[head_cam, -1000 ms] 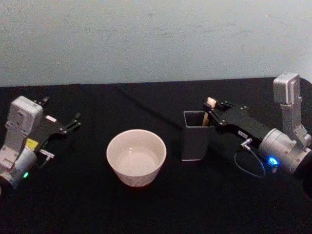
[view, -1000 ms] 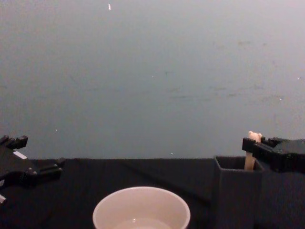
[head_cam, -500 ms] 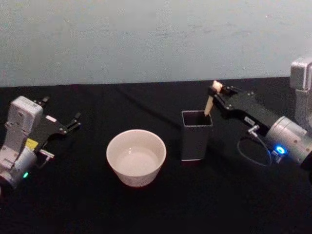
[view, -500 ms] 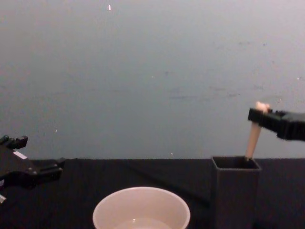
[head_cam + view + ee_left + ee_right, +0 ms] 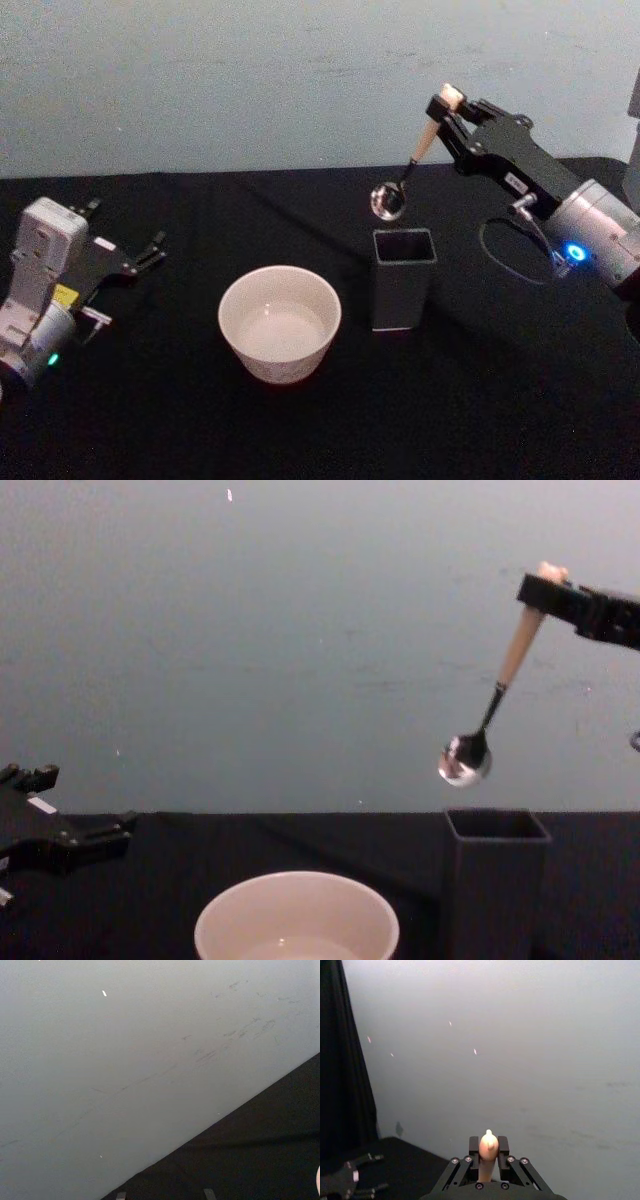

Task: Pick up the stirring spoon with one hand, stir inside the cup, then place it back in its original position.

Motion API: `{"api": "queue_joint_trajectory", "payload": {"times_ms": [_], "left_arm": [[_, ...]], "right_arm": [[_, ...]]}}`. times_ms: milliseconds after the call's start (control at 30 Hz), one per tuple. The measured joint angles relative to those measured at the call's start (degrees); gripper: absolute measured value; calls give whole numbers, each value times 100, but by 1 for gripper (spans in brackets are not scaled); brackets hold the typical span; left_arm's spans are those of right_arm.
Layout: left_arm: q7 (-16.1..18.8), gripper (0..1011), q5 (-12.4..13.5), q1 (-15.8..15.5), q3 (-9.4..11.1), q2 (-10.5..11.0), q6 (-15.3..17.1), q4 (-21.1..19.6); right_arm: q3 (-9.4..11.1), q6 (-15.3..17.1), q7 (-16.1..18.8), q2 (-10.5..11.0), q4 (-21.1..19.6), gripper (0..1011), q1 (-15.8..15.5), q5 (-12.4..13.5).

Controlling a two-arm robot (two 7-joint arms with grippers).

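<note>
Raised from the box holder [image 5: 402, 290], stirring spoon [image 5: 422, 138] hangs at its twelve o'clock, pinched by right gripper [image 5: 446, 102]; left gripper [image 5: 128, 228], fingers spread, idles at nine o'clock.

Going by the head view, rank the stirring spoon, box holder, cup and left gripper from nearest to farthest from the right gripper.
1. The stirring spoon, clamped in the right gripper, hanging above the holder.
2. The box holder, below the spoon, right of centre.
3. The cup, in the middle.
4. The left gripper, open, far left.
</note>
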Motion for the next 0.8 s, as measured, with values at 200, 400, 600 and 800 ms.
{"api": "queue_joint_trajectory", "payload": {"times_ms": [200, 400, 600, 800], "left_arm": [[0, 1001, 0, 0, 0, 0, 0, 0], [0, 1001, 0, 0, 0, 0, 0, 0], [0, 1001, 0, 0, 0, 0, 0, 0], [0, 1001, 0, 0, 0, 0, 0, 0]], "right_arm": [[-167, -52, 71, -140, 52, 214, 175, 51], [-432, -31, 198, -206, 150, 214, 301, 44], [-804, -5, 383, -233, 338, 214, 414, -122], [-1102, -57, 531, -259, 536, 214, 479, -340]]}}
